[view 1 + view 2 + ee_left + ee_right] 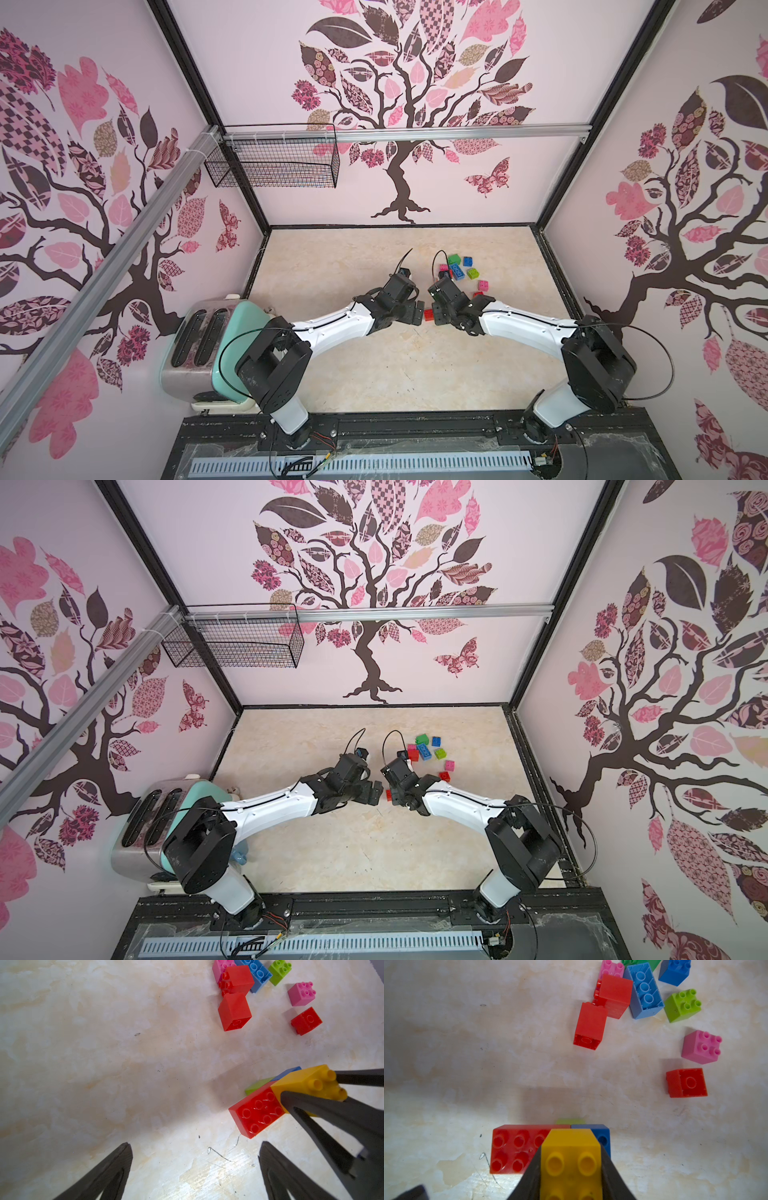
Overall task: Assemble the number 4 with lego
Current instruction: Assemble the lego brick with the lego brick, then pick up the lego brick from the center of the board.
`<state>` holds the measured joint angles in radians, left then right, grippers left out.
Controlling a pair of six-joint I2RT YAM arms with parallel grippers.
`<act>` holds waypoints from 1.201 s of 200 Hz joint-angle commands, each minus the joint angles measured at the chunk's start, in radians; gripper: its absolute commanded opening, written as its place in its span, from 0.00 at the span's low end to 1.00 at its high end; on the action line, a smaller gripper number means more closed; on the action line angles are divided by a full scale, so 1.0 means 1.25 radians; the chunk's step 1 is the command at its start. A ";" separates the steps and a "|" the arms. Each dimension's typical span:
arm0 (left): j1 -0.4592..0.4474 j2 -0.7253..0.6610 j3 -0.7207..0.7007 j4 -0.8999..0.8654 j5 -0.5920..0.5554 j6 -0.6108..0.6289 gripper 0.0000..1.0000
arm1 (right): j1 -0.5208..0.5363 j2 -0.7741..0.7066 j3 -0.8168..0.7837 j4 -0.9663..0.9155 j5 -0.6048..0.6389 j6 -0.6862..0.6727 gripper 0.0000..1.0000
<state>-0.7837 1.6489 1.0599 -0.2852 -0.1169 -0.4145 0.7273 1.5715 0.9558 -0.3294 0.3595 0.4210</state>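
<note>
My right gripper [571, 1150] is shut on a yellow brick [571, 1159] of the lego. The yellow brick sits on a long red brick [512, 1147] and a blue brick [602, 1134]; a lime sliver [570, 1121] shows behind them. In the left wrist view this stack [257, 1111] lies close beside my left gripper [195, 1145], which is open and holds nothing. In both top views the two grippers face each other tip to tip over the red brick [428, 312] [389, 794]. Loose bricks lie beyond: red [589, 1026], light blue [644, 991], lime [683, 1004], pink [702, 1047], red [686, 1082].
A mint and steel toaster [216, 345] stands at the table's left edge beside the left arm's base. A black wire basket [274, 162] hangs on the back wall rail. Patterned walls close in three sides. A loose green brick [454, 259] and a blue one [467, 261] lie farthest back.
</note>
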 commanded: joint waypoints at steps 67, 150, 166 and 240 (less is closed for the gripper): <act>0.003 -0.003 -0.016 0.002 0.019 0.011 0.98 | 0.018 -0.033 -0.022 -0.124 -0.019 0.056 0.42; 0.002 -0.005 -0.016 -0.002 0.022 0.007 0.98 | 0.013 -0.129 0.016 -0.118 -0.007 0.044 0.73; 0.002 -0.004 -0.015 -0.002 0.023 0.008 0.98 | -0.001 -0.168 0.013 -0.111 -0.011 0.029 0.76; 0.002 -0.002 -0.004 -0.005 0.034 0.007 0.98 | -0.295 -0.148 -0.009 0.028 -0.243 -0.196 0.81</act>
<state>-0.7837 1.6493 1.0599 -0.2859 -0.0849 -0.4141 0.4709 1.3193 0.9394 -0.3672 0.1677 0.3325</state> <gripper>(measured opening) 0.981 0.807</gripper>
